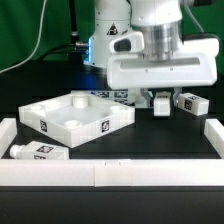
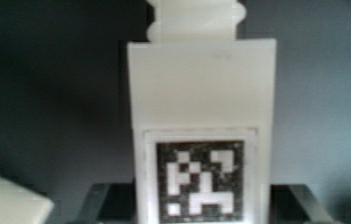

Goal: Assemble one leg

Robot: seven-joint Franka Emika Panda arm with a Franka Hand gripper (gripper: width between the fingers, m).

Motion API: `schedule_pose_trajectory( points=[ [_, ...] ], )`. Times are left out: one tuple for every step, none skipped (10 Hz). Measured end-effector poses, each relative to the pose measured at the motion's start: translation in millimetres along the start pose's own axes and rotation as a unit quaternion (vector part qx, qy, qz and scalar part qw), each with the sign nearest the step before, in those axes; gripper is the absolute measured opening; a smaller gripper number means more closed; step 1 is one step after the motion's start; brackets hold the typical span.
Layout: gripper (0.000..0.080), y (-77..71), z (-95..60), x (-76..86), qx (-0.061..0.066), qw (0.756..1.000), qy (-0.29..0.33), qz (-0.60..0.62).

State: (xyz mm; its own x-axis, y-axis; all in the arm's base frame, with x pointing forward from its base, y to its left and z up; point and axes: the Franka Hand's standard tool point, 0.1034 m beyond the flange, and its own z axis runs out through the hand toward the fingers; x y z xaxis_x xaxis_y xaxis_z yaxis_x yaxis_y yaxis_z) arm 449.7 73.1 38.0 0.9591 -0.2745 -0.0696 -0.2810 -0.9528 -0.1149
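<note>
In the wrist view a white leg [image 2: 198, 110] with a black-and-white tag fills the picture and stands between the two dark fingers [image 2: 119, 198]. My gripper [image 2: 198, 202] is shut on it, with both fingers against its sides. In the exterior view my gripper [image 1: 161, 104] is low over the black table, just to the exterior view's right of the white square tabletop [image 1: 45, 115]; the held leg shows end-on between the fingers, below the hand. A second leg [image 1: 190, 102] lies right of the gripper. A third leg [image 1: 35, 151] lies at the front left.
A low white rail [image 1: 110, 176] runs along the table's front and up both sides [image 1: 214, 135]. The marker board [image 1: 120, 96] lies behind the tabletop. The robot's base [image 1: 110, 30] stands at the back.
</note>
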Motion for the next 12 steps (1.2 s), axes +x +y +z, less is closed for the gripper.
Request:
schedule_pose_trajectory(
  points=[
    [0.0285, -2.1, -3.5, -5.1, -0.001, 1.0, 0.011, 0.011],
    [0.0285, -0.7, -0.4, -3.7, -0.002, 1.0, 0.007, 0.002],
    [0.0285, -0.2, 0.8, -2.3, -0.002, 1.0, 0.007, 0.003],
    [0.0285, -0.4, 0.8, -2.6, -0.002, 1.0, 0.007, 0.002],
    [0.0285, 1.7, 2.4, -2.5, -0.004, 1.0, 0.017, -0.013],
    [0.0285, 9.7, 9.6, -10.9, -0.011, 0.999, 0.033, -0.033],
    [0.0285, 15.6, 16.2, -22.4, -0.018, 0.998, 0.038, -0.039],
    [0.0286, 20.9, 22.4, -27.0, -0.023, 0.998, 0.042, -0.045],
    [0.0286, 22.8, 25.0, -25.5, -0.024, 0.998, 0.047, -0.044],
    [0.0286, 22.8, 25.9, -24.9, -0.024, 0.998, 0.049, -0.043],
    [0.0286, 22.8, 25.9, -24.9, -0.024, 0.998, 0.049, -0.043],
    [0.0286, 22.9, 26.0, -25.0, -0.024, 0.998, 0.049, -0.043]
  ],
)
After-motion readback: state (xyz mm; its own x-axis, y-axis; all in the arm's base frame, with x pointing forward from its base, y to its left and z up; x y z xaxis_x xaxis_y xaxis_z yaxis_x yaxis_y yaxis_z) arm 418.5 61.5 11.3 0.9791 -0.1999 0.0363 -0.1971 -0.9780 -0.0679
